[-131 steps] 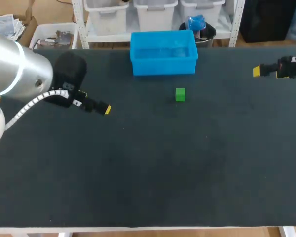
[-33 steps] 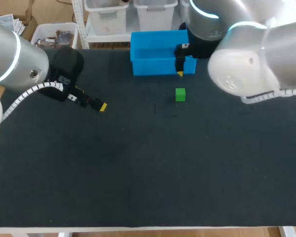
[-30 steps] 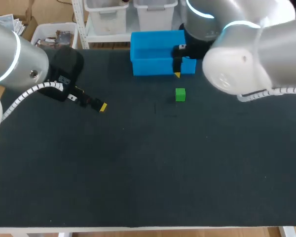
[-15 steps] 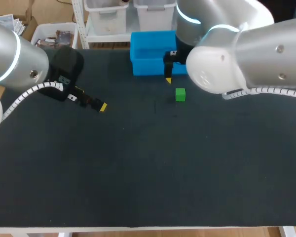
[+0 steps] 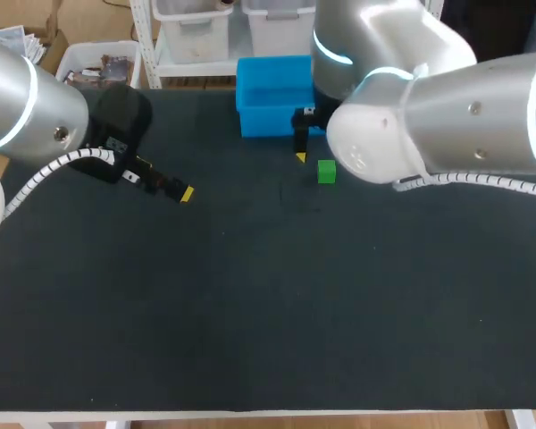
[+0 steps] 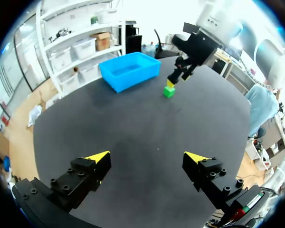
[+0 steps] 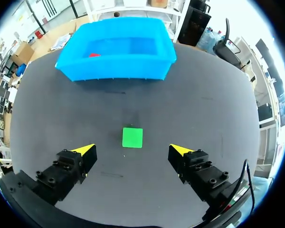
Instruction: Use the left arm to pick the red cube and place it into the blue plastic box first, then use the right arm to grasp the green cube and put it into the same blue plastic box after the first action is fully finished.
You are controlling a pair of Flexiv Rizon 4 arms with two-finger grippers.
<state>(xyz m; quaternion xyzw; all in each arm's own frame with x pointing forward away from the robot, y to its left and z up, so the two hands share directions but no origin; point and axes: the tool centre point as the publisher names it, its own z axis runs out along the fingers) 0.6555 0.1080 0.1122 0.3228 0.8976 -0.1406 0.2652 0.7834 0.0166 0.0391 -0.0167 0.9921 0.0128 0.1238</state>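
Dark desk, red cube in far-edge box; right pincer spread over green cube to straddle it, left pincer aside, apart.

Red cube inside blue box; green cube flat, near box, apart.

No legible text, labels, brands, numbers or signs anywhere in these views.

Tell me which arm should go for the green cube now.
Right. Its open pincer hangs right above the green cube. The left pincer sits far off to the side, and the red cube already lies in the box.
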